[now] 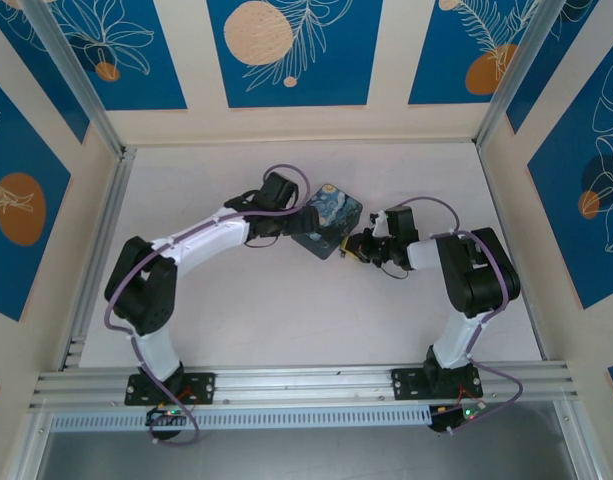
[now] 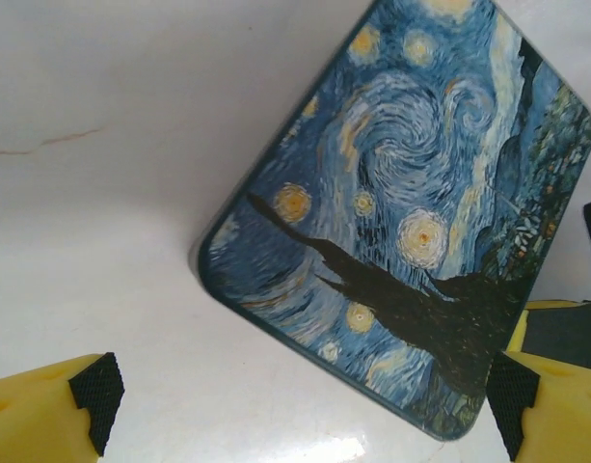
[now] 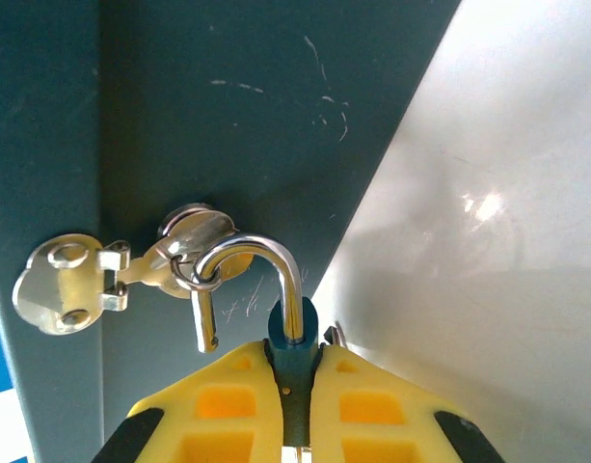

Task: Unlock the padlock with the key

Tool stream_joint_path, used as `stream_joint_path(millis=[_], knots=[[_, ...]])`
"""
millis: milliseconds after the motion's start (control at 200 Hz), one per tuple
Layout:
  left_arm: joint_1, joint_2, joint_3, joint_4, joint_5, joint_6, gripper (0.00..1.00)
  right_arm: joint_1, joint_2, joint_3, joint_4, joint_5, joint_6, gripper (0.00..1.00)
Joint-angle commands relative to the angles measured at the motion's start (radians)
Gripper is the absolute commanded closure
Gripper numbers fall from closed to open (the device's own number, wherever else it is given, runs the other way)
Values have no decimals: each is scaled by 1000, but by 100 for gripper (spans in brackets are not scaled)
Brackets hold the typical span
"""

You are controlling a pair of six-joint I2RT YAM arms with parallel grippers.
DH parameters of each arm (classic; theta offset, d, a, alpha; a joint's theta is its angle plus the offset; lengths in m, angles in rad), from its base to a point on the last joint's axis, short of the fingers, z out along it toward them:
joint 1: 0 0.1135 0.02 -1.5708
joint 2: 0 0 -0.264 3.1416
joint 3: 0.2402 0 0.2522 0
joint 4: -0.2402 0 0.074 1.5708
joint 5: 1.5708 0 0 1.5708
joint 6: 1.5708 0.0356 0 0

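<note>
Padlock clamped between right fingers, shackle hooked through hasp, left fingers spread wide above painted box

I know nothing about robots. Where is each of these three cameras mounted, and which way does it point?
Top: high behind the robot, looking down on the table; left arm and right arm flank the box.
Left wrist: on the left arm, looking down past the open left claw at the box lid.
Right wrist: on the right arm, facing the box side; right claw clamps the padlock.
Shared: all three see the box.
</note>
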Motion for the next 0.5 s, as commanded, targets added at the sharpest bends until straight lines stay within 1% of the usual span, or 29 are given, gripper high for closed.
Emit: stream_joint_path(millis=[0,360,495], knots=[[-29,66,53,-90,-69,23,2,-14,-20,-22,-30,-4,-15,100],[-80,165,122,-189,-202,77,2,-58,-32,-34,-27,-32,-23,100],[-89,189,130,-200,-207,88,3,-74,-30,-28,-29,-44,-24,100]])
